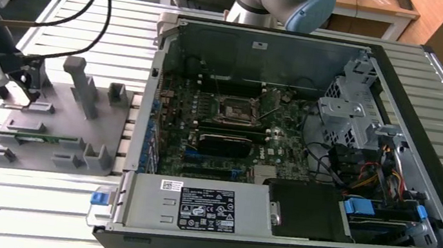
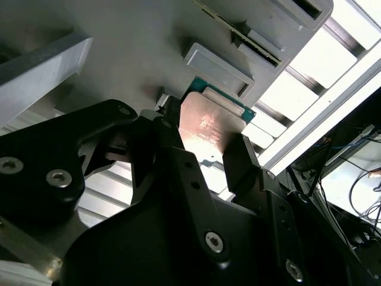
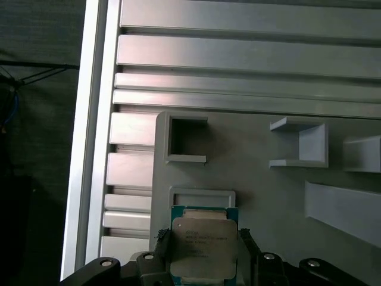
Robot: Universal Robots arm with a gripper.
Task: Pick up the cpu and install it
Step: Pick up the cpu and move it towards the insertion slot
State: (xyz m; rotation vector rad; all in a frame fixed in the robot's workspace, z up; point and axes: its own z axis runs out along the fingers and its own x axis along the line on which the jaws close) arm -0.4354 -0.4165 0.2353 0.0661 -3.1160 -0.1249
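Observation:
The cpu [image 3: 204, 245], a small square chip with a silvery top and a green rim, sits between my gripper's [image 3: 204, 253] two dark fingers, which press on its opposite edges. In the second wrist view the cpu [image 2: 208, 126] shows its shiny top in my gripper [image 2: 205, 143], close to a shallow rectangular pocket [image 2: 217, 67] of the grey fixture. In the exterior view my gripper [image 1: 22, 93] hangs over the fixture's [image 1: 72, 132] far left corner. The dark square socket [image 1: 233, 108] lies in the middle of the motherboard, well off to the exterior view's right.
The open computer case [image 1: 306, 142] fills the exterior view's right, its side wall [image 1: 155, 89] right beside the fixture. Upright posts [image 1: 81, 85] rise from the fixture near my gripper. A narrow green strip [image 1: 39, 135] lies in it. A slatted metal table [image 1: 12, 192] carries everything.

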